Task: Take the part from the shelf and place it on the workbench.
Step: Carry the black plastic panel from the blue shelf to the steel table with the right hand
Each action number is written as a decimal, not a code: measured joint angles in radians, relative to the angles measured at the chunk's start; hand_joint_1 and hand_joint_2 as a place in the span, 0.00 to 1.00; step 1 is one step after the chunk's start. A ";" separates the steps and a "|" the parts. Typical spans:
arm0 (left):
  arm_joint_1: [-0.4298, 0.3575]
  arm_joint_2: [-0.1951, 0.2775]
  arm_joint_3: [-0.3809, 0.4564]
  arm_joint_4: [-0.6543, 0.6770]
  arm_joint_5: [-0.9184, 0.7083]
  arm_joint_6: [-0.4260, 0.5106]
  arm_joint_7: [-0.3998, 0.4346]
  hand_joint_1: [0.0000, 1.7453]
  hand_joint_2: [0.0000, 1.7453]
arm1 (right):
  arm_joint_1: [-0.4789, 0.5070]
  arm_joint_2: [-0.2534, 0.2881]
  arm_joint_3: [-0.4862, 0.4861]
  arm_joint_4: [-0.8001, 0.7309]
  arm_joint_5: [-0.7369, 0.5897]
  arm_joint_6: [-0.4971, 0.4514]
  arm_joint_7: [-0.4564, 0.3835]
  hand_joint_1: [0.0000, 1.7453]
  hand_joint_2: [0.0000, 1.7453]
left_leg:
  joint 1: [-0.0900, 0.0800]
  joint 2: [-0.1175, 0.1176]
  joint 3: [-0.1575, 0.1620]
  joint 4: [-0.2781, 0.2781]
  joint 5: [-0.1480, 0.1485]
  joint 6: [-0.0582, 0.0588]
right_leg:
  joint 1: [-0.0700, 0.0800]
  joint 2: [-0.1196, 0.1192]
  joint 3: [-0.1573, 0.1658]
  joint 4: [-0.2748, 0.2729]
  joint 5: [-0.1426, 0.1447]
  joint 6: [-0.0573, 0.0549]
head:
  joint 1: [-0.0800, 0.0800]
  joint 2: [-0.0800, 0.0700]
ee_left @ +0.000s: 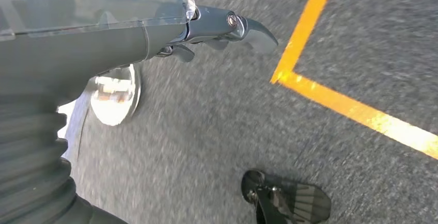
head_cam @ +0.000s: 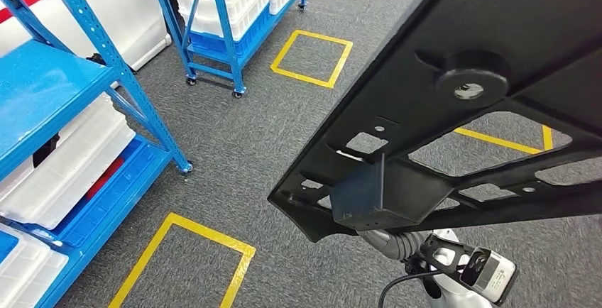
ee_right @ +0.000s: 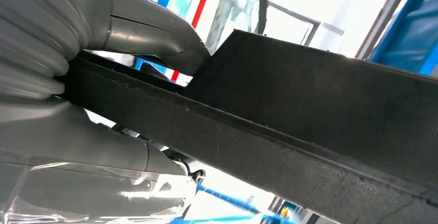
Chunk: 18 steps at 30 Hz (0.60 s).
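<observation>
A large black plastic part, flat with ribs, cut-outs and a round boss, is held high and close to the head camera, tilted and covering the right half of that view. My right hand grips its edge, the thumb on one face and the other fingers on the opposite face of the part. In the head view the part hides that hand, and the right forearm shows beneath it. My left hand hangs over the grey floor, its fingers stretched out and holding nothing.
A blue shelf with white crates stands at the left. A wheeled blue rack with more white crates stands further back. Yellow tape squares mark the grey carpet, another lies near me, and a tape corner lies below my left hand.
</observation>
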 joint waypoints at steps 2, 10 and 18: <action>-0.002 0.007 0.001 -0.002 -0.005 0.000 0.002 0.00 1.00 | 0.018 0.000 -0.007 -0.005 0.005 -0.008 -0.006 0.97 1.00 | -0.004 0.005 0.006 -0.015 -0.001 0.006 | -0.005 0.020 -0.007 0.000 0.004 0.014 | 0.000 0.000; -0.004 0.017 0.004 -0.005 -0.017 0.000 0.003 0.00 1.00 | 0.061 0.000 -0.012 -0.011 0.047 -0.025 -0.015 0.97 1.00 | -0.004 0.100 0.019 -0.038 0.008 0.031 | -0.015 -0.093 -0.151 0.276 -0.113 0.045 | 0.000 0.000; -0.014 0.022 0.009 -0.005 -0.025 -0.021 0.013 0.00 1.00 | 0.086 -0.002 -0.009 -0.016 0.084 -0.053 -0.018 0.97 1.00 | -0.009 0.163 0.036 -0.030 -0.016 -0.007 | -0.007 -0.144 -0.012 0.007 -0.007 0.022 | 0.000 0.000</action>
